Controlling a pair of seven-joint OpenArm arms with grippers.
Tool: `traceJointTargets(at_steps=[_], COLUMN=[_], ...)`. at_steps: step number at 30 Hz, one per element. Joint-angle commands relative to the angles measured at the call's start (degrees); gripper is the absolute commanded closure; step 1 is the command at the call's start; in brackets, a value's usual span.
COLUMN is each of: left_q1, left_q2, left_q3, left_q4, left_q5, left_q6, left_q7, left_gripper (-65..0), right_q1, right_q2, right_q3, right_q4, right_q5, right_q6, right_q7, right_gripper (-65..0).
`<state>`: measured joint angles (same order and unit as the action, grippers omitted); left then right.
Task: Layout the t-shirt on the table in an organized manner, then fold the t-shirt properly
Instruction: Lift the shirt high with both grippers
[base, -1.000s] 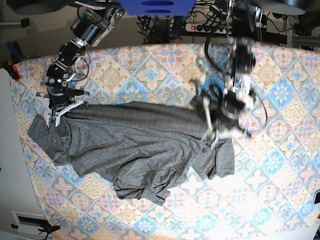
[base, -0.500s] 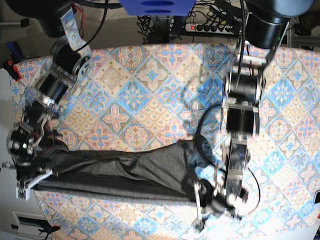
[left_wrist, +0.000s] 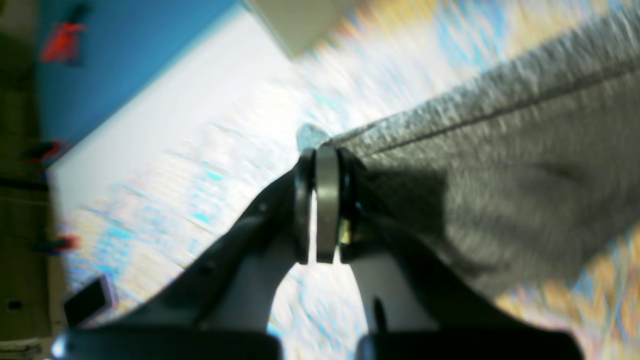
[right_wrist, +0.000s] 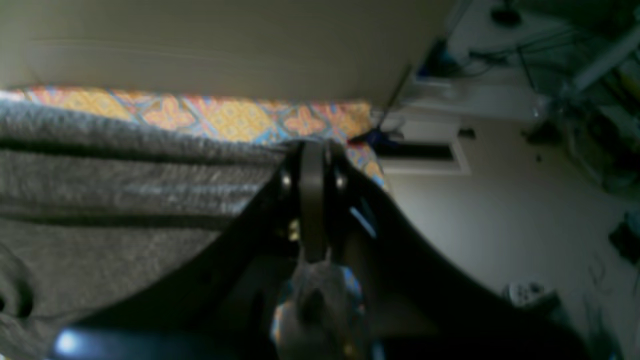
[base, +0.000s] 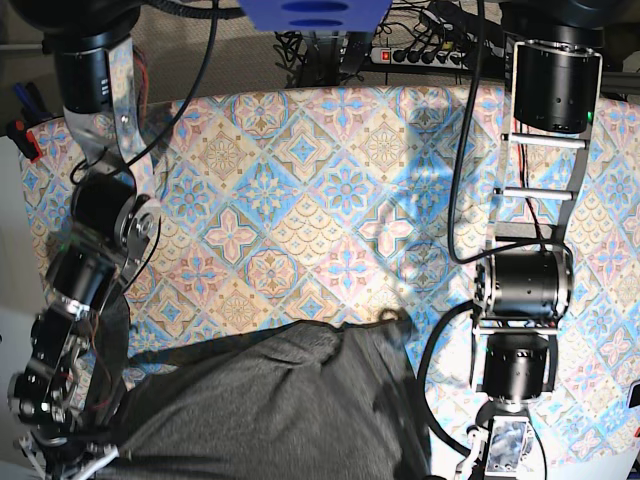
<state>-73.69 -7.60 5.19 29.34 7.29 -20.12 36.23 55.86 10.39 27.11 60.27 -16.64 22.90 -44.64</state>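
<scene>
Both pincers — apparently clamped — on t-shirt (base: 290, 410)

The t-shirt (base: 280, 405) is held up, stretched above the near edge of the patterned worktop (base: 330, 170), running off the bottom of the view. Both arms reach out above that edge, one at each end of the cloth.

A robotics lab: two arms over a patterned table (base: 330, 190), power strip (base: 420, 55) behind.

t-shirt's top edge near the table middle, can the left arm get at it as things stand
Probably not right away: the left gripper is shut on a t-shirt edge at the table's near side. It must let go first.
</scene>
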Motion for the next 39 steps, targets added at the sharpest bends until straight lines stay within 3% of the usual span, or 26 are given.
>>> traceJointTargets(at_steps=[1,6,9,16,22,26,29,35,39], left_q1=[-1.3,-1.3,-1.3,-1.3,-1.3,-1.3,-1.3,-1.3,-1.3], left_q2=[-0.3,-1.3,-2.4,-2.6,-6.3,-7.0,-7.0,-6.9,-6.4], left_q3=[0.0,-0.3,-0.4,-0.3,-0.4,-0.1,0.0,0.0,0.1], left_q4=[-1.3,-7.3,-7.1,-7.1,-6.6,-6.5,-6.5,-6.0,3.6], left_q5=[0.1,-0.2,-0.4,-0.4,-0.4,0.0,0.1,-0.3,-0.3], left_q6=[0.6,1.4,3.7,4.3,4.4,4.3,4.2,4.0,4.0], left_q7=[-0.9,-5.7,-6.2,-5.9,-9.1,-9.5,-9.4,-3.4,-3.2], left_gripper=[0.0,0.0,0.0,0.0,0.0,0.0,0.0,0.0,0.0], right_q1=[4.1,10.4,12.0,12.8,12.7,6.8,2.9,-1.0,-4.3], right_q2=[0.7,0.7,0.7,0.7,0.7,0.7,-1.2,-3.3,-4.0], right_q3=[-0.3,0.1,0.1,0.2,-0.3,-4.3,-5.7,-6.0,-9.9], right_q4=[0.0,-4.8,-4.9,-4.4,0.7,6.1,11.3,17.0,17.7], right_q5=[0.2,0.2,0.2,0.1,0.1,0.1,0.2,0.2,0.2], right_q6=[-0.9,-1.0,-1.0,-1.0,-1.0,-0.9,-0.9,-0.9,-0.9], right_q7=[2.8,7.7,10.0,10.0,10.6,10.6,10.6,6.7,5.7], right_gripper=[0.0,0.0,0.0,0.0,0.0,0.0,0.0,0.0,0.0])
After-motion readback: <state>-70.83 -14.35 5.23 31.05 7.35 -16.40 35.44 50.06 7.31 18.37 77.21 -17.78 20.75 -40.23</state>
